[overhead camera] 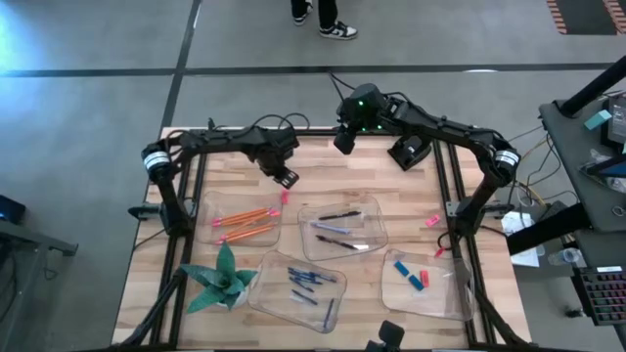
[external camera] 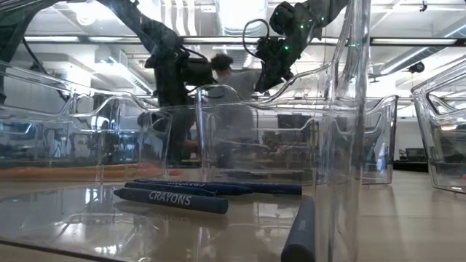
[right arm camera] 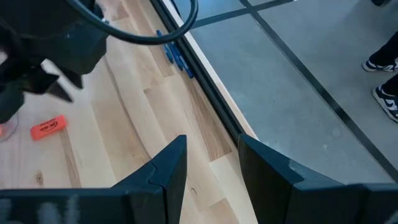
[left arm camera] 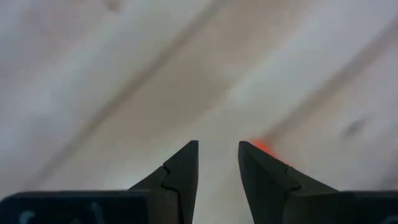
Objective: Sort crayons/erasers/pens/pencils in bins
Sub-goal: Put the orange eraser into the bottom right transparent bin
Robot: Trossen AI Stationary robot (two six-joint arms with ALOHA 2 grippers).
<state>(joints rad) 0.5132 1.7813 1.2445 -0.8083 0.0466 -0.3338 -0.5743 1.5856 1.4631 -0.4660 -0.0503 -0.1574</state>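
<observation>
The table [overhead camera: 323, 161] is light wood w/ four clear bins. Going near to far in the high view: at about 7 o'clock stands a green folded-paper plant [overhead camera: 221, 278]. Just beside it, at 6 o'clock, the bin [overhead camera: 266, 293] w/ blue crayons [overhead camera: 303, 284]; in the low view one reads "CRAYONS" [external camera: 170, 199]. At 5 o'clock the bin [overhead camera: 445, 298] holds erasers, two blue [overhead camera: 402, 267] and one red [overhead camera: 424, 280].

Further back, at 9 o'clock, the bin [overhead camera: 205, 210] holds the orange pencils [overhead camera: 245, 224]. At the centre, the bin [overhead camera: 377, 235] has dark pens [overhead camera: 339, 228]. At about 3 o'clock a pink eraser [overhead camera: 432, 221] lies loose on the wood, apart from the bins, and a small red piece [overhead camera: 439, 252] is near the table's right frame.

The left gripper [overhead camera: 285, 179] hangs low over the wood at about 11 o'clock, behind the pencil bin. A pink-red eraser [overhead camera: 286, 197] lies just beside its tips; in the left wrist view it shows as an orange-red spot [left arm camera: 263, 147] next to one finger. The fingers [left arm camera: 183, 168] stand apart w/ only wood between them, so it is open and holds nothing.

The right gripper [overhead camera: 343, 138] is higher, at 12 o'clock, over the far edge. Its fingers [right arm camera: 171, 163] are parted, nothing between. The right wrist view also shows the eraser [right arm camera: 48, 127] on the wood and blue sticks [right arm camera: 176, 56] at the table's edge.

Far behind, on the grey floor, a person's shoes [overhead camera: 330, 22].
</observation>
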